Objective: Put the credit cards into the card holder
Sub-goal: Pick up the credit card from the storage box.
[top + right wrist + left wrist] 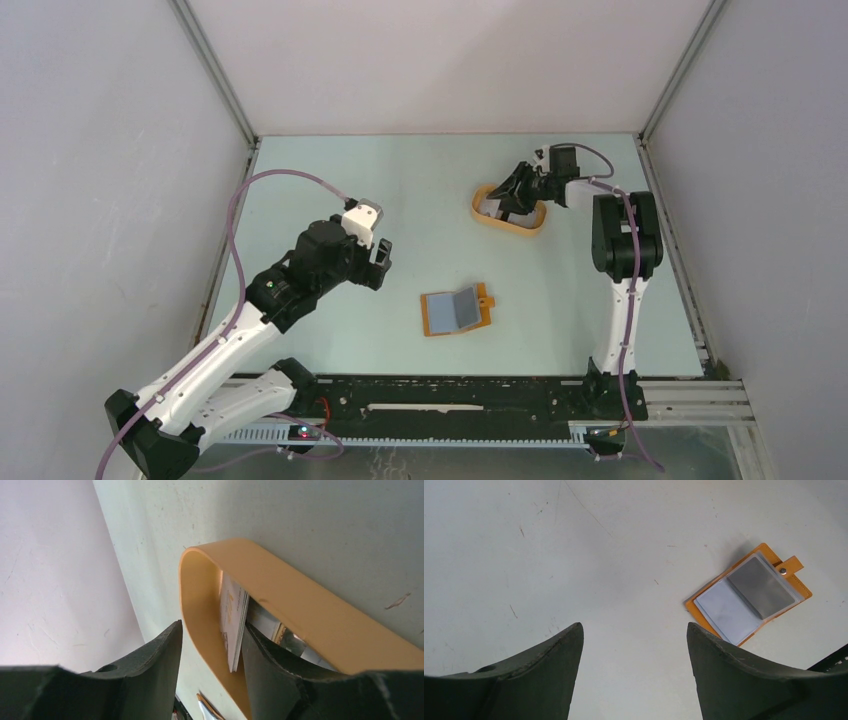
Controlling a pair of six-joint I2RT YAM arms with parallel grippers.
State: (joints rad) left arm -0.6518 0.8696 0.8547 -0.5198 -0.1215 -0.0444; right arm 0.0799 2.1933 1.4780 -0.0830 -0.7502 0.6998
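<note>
The orange-brown card holder lies open on the table, with its tab and snap toward the far right. In the left wrist view the card holder shows an empty pale bluish sleeve and an empty dark grey sleeve. My left gripper is open and empty, above bare table left of the holder. My right gripper is open and straddles the rim of the oval orange tray. One finger is outside the tray and one inside. A stack of pale cards stands on edge against the inner finger.
The tray's wall curves around more cards lying deeper inside it. Grey enclosure walls stand on both sides and at the back. The black rail with the arm bases runs along the near edge.
</note>
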